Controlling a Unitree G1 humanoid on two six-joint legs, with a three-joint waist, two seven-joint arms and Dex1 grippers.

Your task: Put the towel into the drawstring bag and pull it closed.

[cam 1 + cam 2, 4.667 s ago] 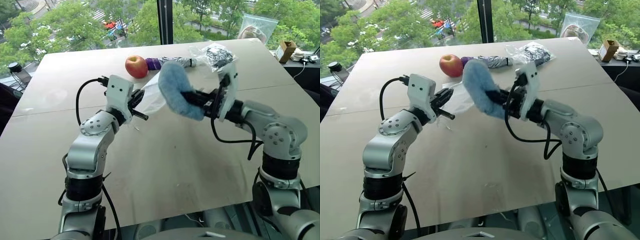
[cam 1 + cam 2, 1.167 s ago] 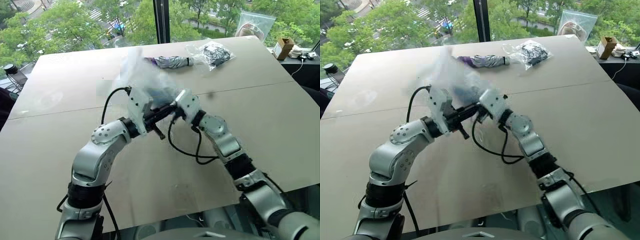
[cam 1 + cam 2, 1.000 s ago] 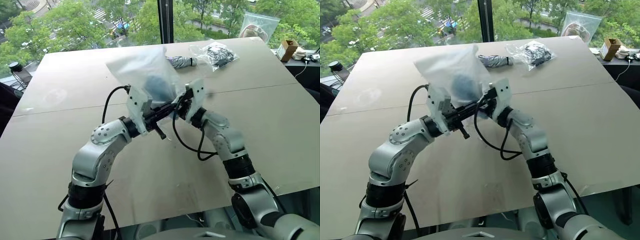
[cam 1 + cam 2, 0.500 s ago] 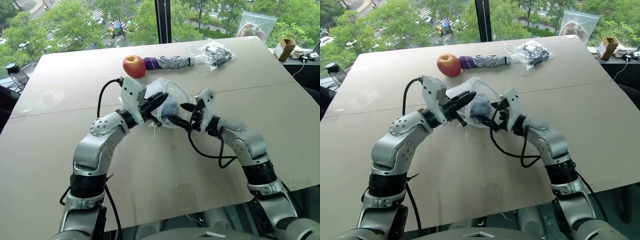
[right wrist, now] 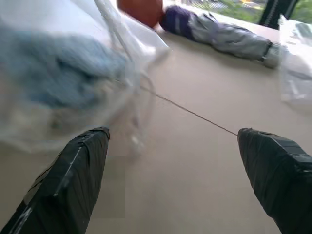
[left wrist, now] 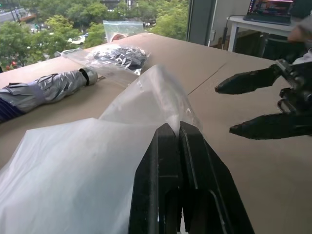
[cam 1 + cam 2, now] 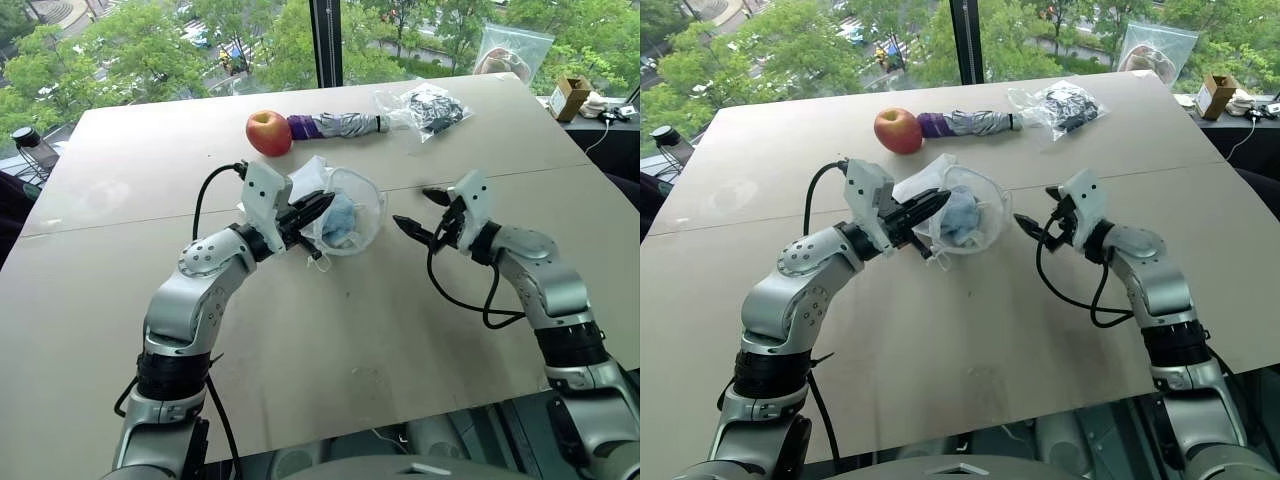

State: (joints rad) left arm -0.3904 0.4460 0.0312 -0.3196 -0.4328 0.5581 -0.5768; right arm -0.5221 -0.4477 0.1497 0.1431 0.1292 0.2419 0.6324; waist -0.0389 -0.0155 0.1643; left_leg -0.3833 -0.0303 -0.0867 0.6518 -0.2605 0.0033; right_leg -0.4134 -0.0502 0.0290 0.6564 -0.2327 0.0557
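Observation:
The white drawstring bag (image 7: 366, 205) lies at the middle of the table with its mouth gaping toward the right. The light-blue towel (image 7: 340, 218) sits inside it and shows through the thin wall. My left gripper (image 7: 318, 207) is shut on the bag's left edge; in the left wrist view its fingers (image 6: 168, 146) pinch the white fabric (image 6: 87, 165). My right gripper (image 7: 411, 206) hangs open just right of the bag, apart from it, with nothing between its fingers. In the right wrist view the towel (image 5: 58, 73) is ahead of the spread fingertips (image 5: 92, 146).
A red apple (image 7: 269, 132) and a purple-and-grey folded umbrella (image 7: 335, 126) lie behind the bag. A clear plastic bag with dark contents (image 7: 428, 108) is at the back right. Another clear bag (image 7: 512, 50) and a small cardboard box (image 7: 566, 97) stand past the table's far edge.
The bag, which hid the apple earlier, now leaves it in view. My right gripper has let go at the bag's mouth, opened wide and pulled away to the right.

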